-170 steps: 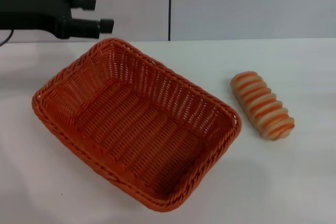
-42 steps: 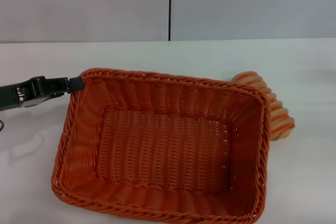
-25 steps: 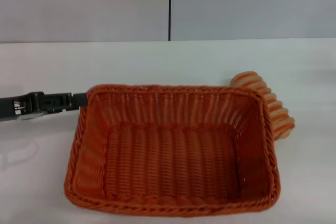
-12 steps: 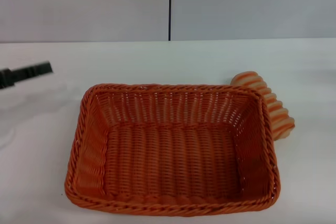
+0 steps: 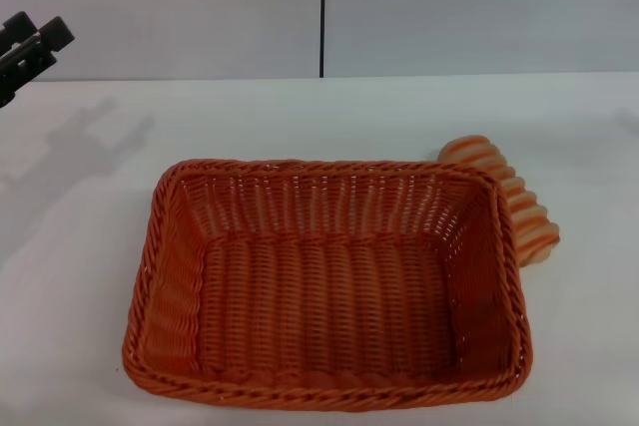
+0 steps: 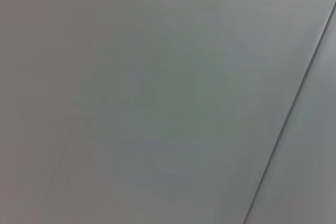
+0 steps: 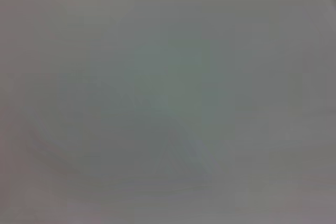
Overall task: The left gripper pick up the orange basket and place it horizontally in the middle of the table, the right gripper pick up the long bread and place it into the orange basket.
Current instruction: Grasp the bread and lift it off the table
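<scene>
Resting on table (image 5: 90,246): orange basket (image 5: 329,286), long bread (image 5: 524,216) alongside.

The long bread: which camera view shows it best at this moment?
The head view shows it best. There the long bread lies on the table, close against the right end of the orange basket, whose rim hides part of it. The left wrist view and the right wrist view show only a plain grey surface, with no bread.

Left claw (image 5: 38,35) at far left edge of head view, raised, two black fingers (image 5: 52,33) pointing up and to the right with a small gap between them, holding nothing. Only the tips and a bit of black wrist show. Right claw not in view.
</scene>
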`<action>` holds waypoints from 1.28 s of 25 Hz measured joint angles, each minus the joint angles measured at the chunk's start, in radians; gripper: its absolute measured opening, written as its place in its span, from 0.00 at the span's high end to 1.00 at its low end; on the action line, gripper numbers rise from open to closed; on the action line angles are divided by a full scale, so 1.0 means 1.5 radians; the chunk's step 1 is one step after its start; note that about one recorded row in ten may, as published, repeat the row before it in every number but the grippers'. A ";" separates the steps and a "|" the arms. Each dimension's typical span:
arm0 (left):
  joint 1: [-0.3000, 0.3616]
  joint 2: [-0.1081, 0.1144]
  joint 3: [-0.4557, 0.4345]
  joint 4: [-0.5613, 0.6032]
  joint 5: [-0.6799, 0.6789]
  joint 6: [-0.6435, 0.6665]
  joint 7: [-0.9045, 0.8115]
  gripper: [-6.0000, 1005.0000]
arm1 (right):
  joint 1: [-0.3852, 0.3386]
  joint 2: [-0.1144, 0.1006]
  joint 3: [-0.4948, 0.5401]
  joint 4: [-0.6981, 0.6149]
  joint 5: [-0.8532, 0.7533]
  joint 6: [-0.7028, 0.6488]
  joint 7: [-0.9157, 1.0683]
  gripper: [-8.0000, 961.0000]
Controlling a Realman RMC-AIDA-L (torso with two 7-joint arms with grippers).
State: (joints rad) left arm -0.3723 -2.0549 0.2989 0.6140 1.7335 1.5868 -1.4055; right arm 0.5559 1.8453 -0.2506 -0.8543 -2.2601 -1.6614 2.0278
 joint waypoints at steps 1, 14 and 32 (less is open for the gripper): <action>-0.005 -0.002 0.002 -0.015 -0.007 -0.003 0.025 0.33 | 0.048 -0.014 0.000 -0.017 -0.089 -0.052 0.023 0.19; -0.009 -0.002 0.006 -0.066 -0.010 0.022 0.055 0.20 | 0.163 -0.001 -0.318 0.017 -0.182 0.022 0.108 0.19; 0.003 -0.001 0.012 -0.105 -0.004 0.026 0.056 0.20 | 0.226 0.104 -0.395 0.055 -0.304 0.087 0.130 0.19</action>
State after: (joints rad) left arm -0.3681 -2.0561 0.3167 0.4566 1.7274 1.6257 -1.3222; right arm 0.8946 2.0019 -0.8438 -0.7718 -2.7159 -1.5312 2.2234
